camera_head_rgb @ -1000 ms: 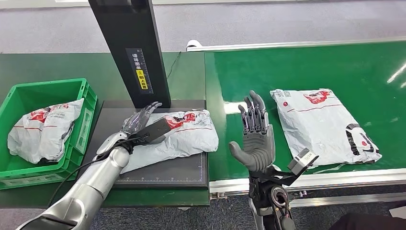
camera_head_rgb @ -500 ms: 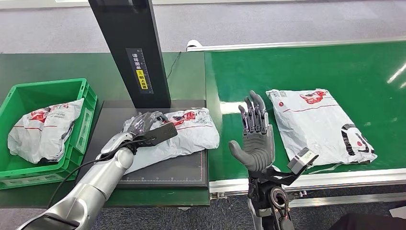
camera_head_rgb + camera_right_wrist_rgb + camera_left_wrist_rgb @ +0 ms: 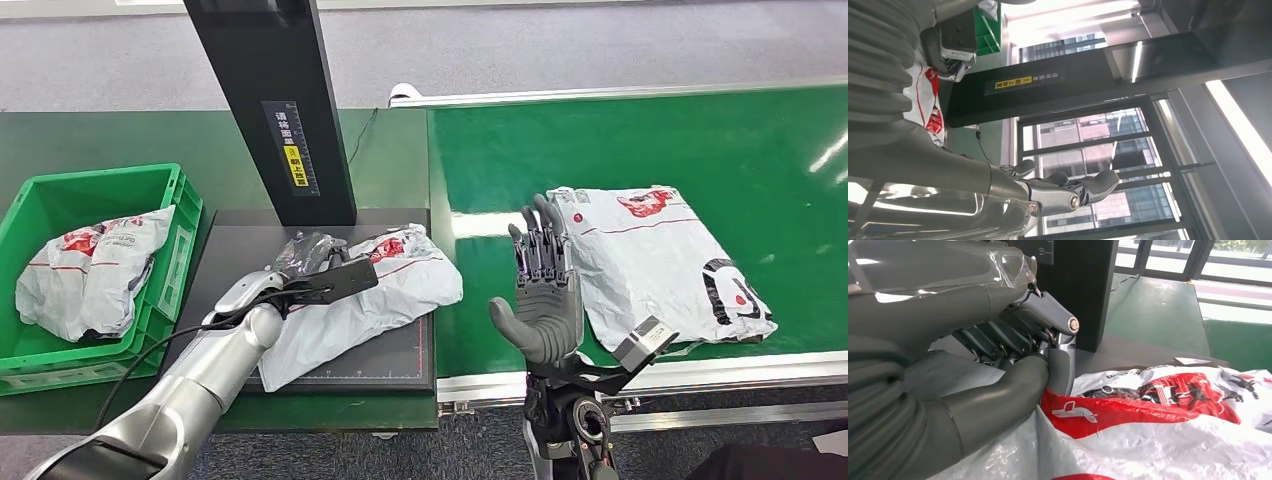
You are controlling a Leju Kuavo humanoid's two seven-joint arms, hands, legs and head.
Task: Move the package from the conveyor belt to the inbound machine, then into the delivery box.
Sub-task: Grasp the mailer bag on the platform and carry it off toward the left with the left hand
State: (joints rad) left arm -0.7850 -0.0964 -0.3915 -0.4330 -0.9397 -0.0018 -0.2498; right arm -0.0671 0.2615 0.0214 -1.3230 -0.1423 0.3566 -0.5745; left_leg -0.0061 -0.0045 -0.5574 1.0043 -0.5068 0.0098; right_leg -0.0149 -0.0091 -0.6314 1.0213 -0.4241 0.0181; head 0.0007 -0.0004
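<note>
We are gripping the white-and-red package (image 3: 375,290) with our left hand (image 3: 305,258), the fingers and thumb clenched on the crumpled plastic at its far left edge — the left wrist view shows the thumb (image 3: 1013,390) pressing into the red print. The package is lying on the dark platform of the inbound machine (image 3: 385,362), just in front of the machine's black upright column (image 3: 272,105), with its right end reaching the platform's right edge.

To the left, the green delivery box (image 3: 60,195) is holding one similar white-and-red package (image 3: 88,270), slumped against the box's right wall.

We are holding our right hand (image 3: 540,290) upright over the near edge of the green conveyor belt (image 3: 640,140), palm facing left, fingers released and straight, grasping nothing. Just to its right, a second, larger white package (image 3: 665,262) is lying flat on the belt — the hand's fingertips overlapping its left edge in the head view, though we cannot tell whether they are touching.
</note>
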